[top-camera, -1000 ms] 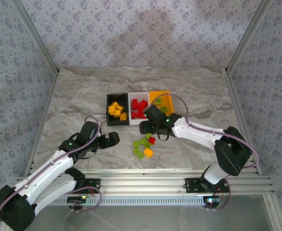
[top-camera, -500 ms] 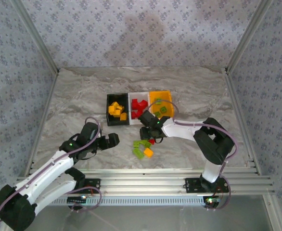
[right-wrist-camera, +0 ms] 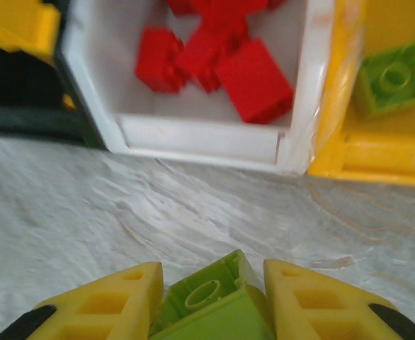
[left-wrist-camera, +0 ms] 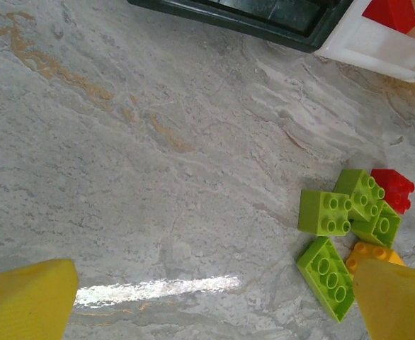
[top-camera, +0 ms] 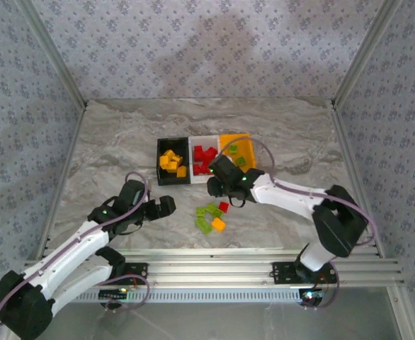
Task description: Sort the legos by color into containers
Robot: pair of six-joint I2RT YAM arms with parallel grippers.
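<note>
My right gripper point(right-wrist-camera: 211, 283) is shut on a lime green lego point(right-wrist-camera: 214, 304), held just in front of the white bin point(right-wrist-camera: 193, 134) and above the table. From above, this gripper point(top-camera: 218, 185) hangs near the front of the row of bins: black point(top-camera: 160, 163) with orange-yellow legos, white point(top-camera: 206, 139) with red ones, orange point(top-camera: 244, 142) with green ones. A loose pile of green legos point(top-camera: 206, 214), a red one point(top-camera: 224, 207) and an orange one point(top-camera: 218, 224) lies on the table. My left gripper point(top-camera: 166, 207) is open, left of the pile, with nothing in it point(left-wrist-camera: 214, 297).
Patterned walls and metal posts enclose the marble table point(top-camera: 122, 142). In the left wrist view the loose green legos point(left-wrist-camera: 324, 212) and the red one point(left-wrist-camera: 394, 188) lie on the right side of the picture. The bins stand side by side, touching.
My right gripper reached down to the loose pile, closed on a green lego and has drawn back toward the bins with it. The left arm has not moved.
</note>
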